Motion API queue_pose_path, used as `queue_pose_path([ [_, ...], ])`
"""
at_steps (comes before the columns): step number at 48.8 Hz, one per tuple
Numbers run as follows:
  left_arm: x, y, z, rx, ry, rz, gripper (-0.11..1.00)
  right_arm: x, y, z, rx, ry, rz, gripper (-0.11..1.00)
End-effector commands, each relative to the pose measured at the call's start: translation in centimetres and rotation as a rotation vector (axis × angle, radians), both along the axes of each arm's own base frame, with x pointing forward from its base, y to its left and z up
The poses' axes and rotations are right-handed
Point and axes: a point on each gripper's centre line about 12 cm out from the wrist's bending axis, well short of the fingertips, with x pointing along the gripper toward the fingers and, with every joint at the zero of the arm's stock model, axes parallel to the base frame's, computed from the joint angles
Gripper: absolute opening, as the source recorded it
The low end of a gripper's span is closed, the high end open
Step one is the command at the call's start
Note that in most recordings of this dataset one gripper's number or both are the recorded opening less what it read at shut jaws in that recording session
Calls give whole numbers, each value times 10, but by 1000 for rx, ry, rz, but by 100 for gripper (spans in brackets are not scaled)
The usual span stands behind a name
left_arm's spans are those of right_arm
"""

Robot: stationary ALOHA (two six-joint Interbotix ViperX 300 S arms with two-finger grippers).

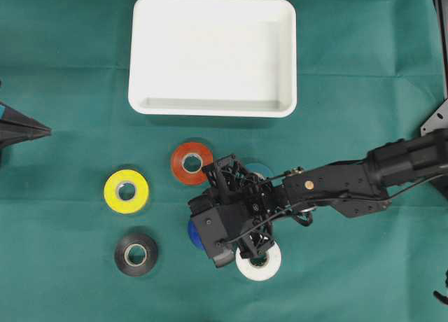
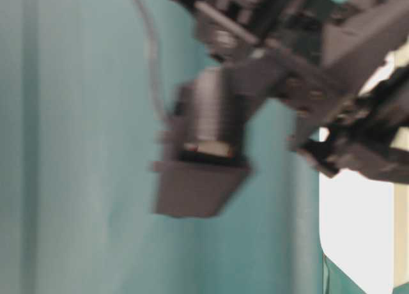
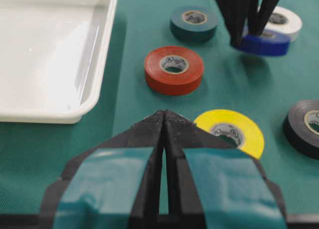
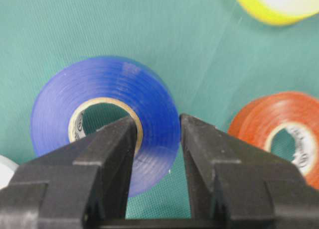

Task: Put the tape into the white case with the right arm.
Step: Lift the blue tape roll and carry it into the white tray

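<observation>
Right wrist view: right end effector (image 4: 157, 134) clamped on blue tape roll (image 4: 107, 102) wall; left end effector (image 3: 164, 120) together.

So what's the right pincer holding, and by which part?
The right pincer holds the blue tape roll by its ring wall, one finger in the core hole, one outside.

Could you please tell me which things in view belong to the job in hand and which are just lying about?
In use:
- right gripper, shut on the blue tape
- white case, still without tape

Lying about:
- red tape
- yellow tape
- black tape
- white tape
- teal tape
- left gripper, shut, idle
</observation>
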Motion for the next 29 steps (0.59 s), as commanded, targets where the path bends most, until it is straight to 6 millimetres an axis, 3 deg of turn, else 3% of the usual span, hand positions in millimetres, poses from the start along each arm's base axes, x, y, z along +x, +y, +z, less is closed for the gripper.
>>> queue_pose_path([
  [1, 1, 0, 5, -2, -15, -1, 0, 3, 8, 35, 22, -77, 13, 1],
  [17, 1, 0, 5, -2, -15, -1, 0, 7, 5, 41, 25, -92, 3, 1],
  [29, 1, 0, 5, -2, -15, -1, 0, 20, -35, 60, 30, -137, -86, 1],
])
